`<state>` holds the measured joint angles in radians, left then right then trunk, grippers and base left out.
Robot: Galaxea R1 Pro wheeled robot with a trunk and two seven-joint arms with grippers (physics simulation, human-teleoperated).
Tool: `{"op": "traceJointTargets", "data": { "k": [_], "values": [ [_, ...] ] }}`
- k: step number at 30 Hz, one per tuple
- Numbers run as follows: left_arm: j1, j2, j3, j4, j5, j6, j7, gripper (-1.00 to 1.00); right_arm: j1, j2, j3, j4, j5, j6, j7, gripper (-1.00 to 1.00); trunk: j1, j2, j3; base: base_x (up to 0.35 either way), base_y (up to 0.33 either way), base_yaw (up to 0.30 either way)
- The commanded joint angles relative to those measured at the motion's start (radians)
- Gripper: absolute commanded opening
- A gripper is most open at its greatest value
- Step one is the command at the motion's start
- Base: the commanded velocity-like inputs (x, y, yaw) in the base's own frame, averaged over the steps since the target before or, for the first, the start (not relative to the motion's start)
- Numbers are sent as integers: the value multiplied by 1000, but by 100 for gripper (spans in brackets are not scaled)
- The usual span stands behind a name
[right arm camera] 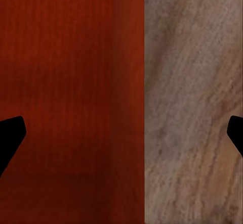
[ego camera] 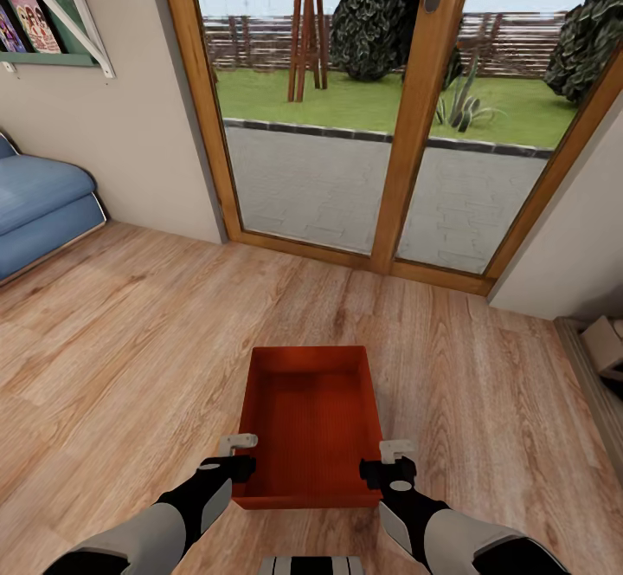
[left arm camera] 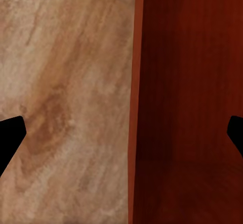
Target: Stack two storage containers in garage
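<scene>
One red-orange storage container [ego camera: 313, 423], lidless and empty, sits on the light wood plank floor of the living room right in front of me. My left gripper [ego camera: 235, 458] is at its near-left corner. In the left wrist view this gripper [left arm camera: 121, 135] is open, its dark fingertips [left arm camera: 10, 138] set wide on either side of the container's wall [left arm camera: 135, 102]. At the near-right corner is my right gripper [ego camera: 391, 462]. It is open in the same way [right arm camera: 121, 133], straddling the opposite wall [right arm camera: 139, 102], one finger over the container's inside, the other over the floor.
A wood-framed glass door [ego camera: 415, 125] to a garden stands straight ahead. A blue sofa [ego camera: 43, 203] is at the left, with a wall shelf of books [ego camera: 43, 21] above it. A cardboard box [ego camera: 606, 341] lies by the right wall. Bare plank floor [ego camera: 130, 341] surrounds the container.
</scene>
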<state>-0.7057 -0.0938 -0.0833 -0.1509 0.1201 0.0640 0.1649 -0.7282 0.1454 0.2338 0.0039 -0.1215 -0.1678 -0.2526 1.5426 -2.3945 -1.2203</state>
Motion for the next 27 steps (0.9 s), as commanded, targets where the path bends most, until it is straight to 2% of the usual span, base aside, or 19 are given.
{"op": "traceJointTargets", "data": {
  "k": [1,5,6,25,27],
  "values": [
    [0,0,-9,-2,10,4,6,100,-1,0,9,1,-10,-4,-3,100,0,0,-1,0,0,0],
    [0,0,-9,-2,10,2,7,100,-1,0,9,1,-10,-4,-5,100,0,0,-1,0,0,0],
    [0,0,-9,-2,10,2,7,-100,-1,0,9,1,-10,-4,-5,-100,0,0,-1,0,0,0],
    [1,1,-10,5,9,7,6,-100,-1,-1,7,2,-12,-1,-7,-100,0,0,-1,0,0,0],
    [1,0,-10,5,9,8,6,-100,-1,-1,7,1,-12,-1,-7,-100,-8,14,6,0,0,0]
  ]
}}
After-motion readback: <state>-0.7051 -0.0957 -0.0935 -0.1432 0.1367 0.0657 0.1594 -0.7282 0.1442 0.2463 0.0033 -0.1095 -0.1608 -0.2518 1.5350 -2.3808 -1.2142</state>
